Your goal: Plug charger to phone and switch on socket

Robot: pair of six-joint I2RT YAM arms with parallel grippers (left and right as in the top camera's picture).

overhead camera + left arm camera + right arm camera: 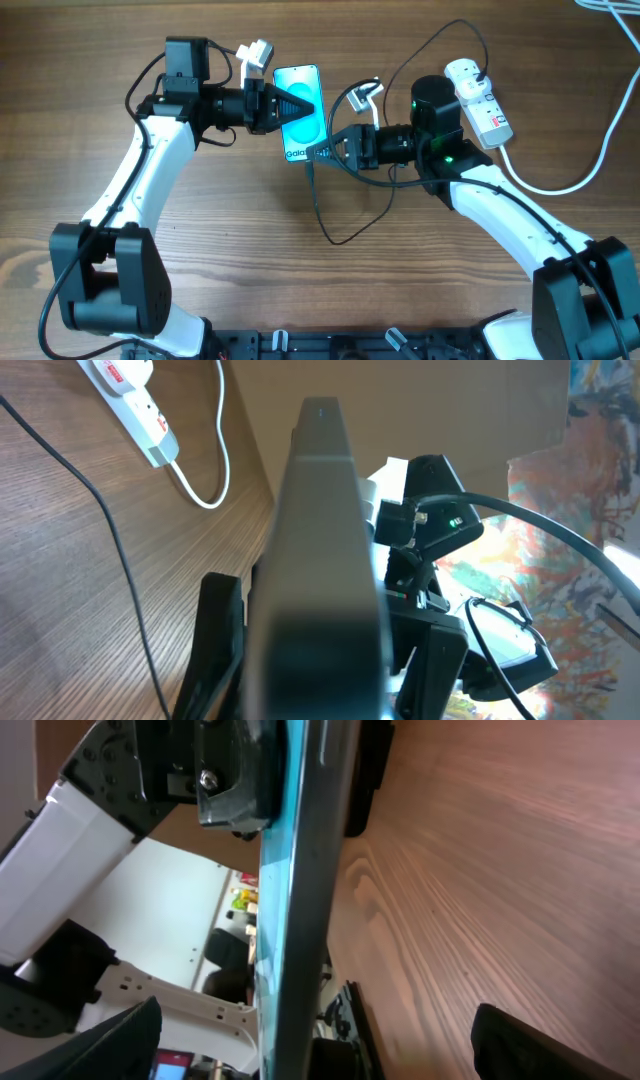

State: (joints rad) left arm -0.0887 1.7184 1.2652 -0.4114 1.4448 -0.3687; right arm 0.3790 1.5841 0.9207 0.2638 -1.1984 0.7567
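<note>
Over the table's middle, the left gripper (272,106) is clamped on the phone (300,115), pinching face and back from one long side, cyan screen up. It's a rigid, light slab and probably slick glass, so it wants a firm hold near mid-length. The right gripper (330,152) sits just beside the Galaxy end, fingers (120,1040) spread, nothing visibly pinched. The charger (318,210) is thin and limp; take it at the plug, not the cable. The socket (480,100) lies far right. The table (300,300) is bare wood grain, and the slack cable loops across the middle.
</note>
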